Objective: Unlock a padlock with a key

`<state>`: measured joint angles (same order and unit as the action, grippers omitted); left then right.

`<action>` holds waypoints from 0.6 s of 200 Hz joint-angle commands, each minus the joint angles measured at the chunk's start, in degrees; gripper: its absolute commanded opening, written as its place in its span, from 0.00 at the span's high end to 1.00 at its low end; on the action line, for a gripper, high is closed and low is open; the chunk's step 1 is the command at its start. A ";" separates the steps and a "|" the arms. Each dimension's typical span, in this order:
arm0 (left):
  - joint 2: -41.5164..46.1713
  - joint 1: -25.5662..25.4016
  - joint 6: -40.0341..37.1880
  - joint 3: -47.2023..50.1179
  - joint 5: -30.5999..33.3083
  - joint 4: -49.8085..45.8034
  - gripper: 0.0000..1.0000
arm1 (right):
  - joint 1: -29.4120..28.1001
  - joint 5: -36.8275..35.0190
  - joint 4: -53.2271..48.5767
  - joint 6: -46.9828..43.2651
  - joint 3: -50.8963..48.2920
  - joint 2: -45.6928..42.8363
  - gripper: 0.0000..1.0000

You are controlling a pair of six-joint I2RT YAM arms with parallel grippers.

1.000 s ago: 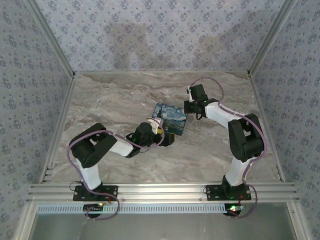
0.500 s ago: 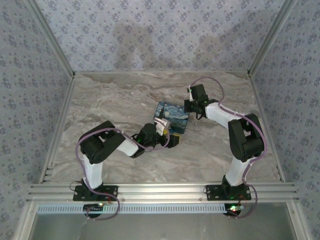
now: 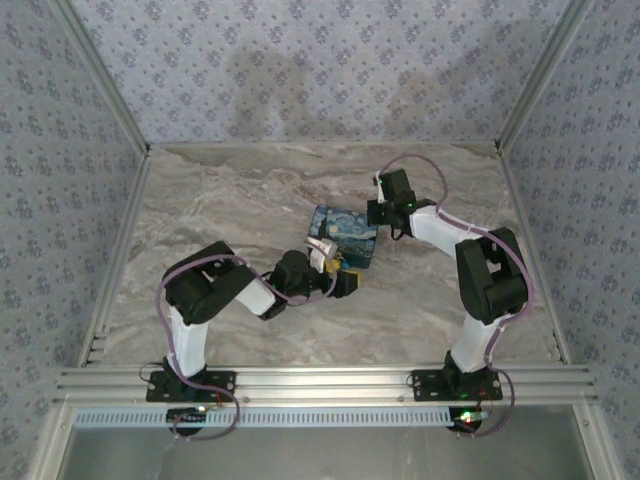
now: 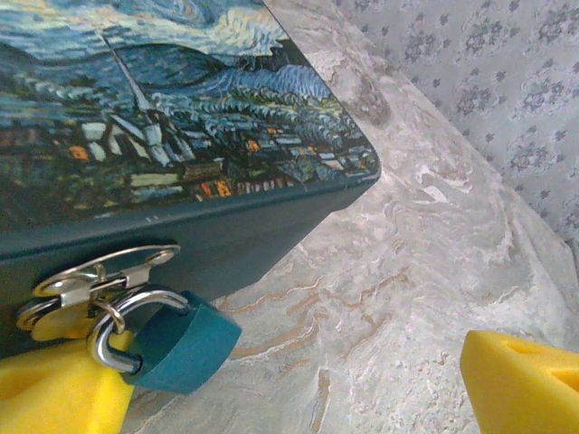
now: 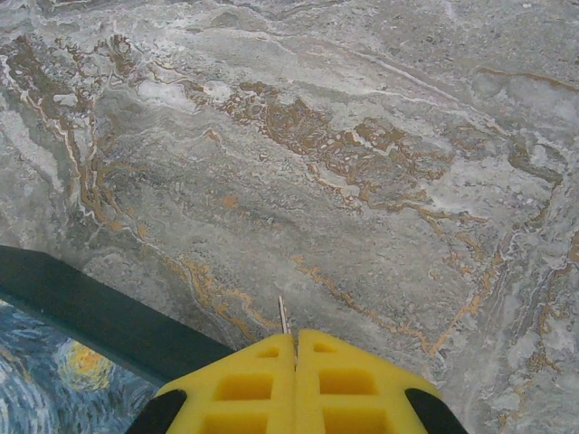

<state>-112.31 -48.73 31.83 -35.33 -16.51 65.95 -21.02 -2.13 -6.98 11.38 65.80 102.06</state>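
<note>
Where padlock [image 4: 185,348] hangs, marbled tabletop [image 3: 220,200] meets floral walls [image 3: 320,70].

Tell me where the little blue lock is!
In the left wrist view the padlock hangs at lower left, hooked through the metal hasp on the dark side of the painted box, beside a yellow fingertip.

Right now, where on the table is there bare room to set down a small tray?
The table is bare from its left edge to the painted box, and also along the near stretch between the arm bases. It is crowded mid-table: the left gripper is open by the padlock, and the right gripper is shut on the key at the box's far-right side.
</note>
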 commanded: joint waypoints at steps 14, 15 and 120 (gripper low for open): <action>-1.05 1.07 3.57 -0.04 -3.73 9.18 0.15 | -1.23 2.48 -3.62 0.95 -1.53 1.03 1.00; -1.15 1.08 3.67 -0.02 -3.85 9.27 0.15 | -1.23 2.48 -3.64 1.03 -1.54 1.03 1.00; -3.18 2.55 8.16 0.07 -6.31 6.19 0.36 | -2.01 2.23 -3.41 1.45 -1.46 0.86 1.00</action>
<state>-114.28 -46.72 38.72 -33.56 -22.09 71.46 -21.85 -1.32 -6.85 12.16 65.76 102.06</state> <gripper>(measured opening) 0.603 0.060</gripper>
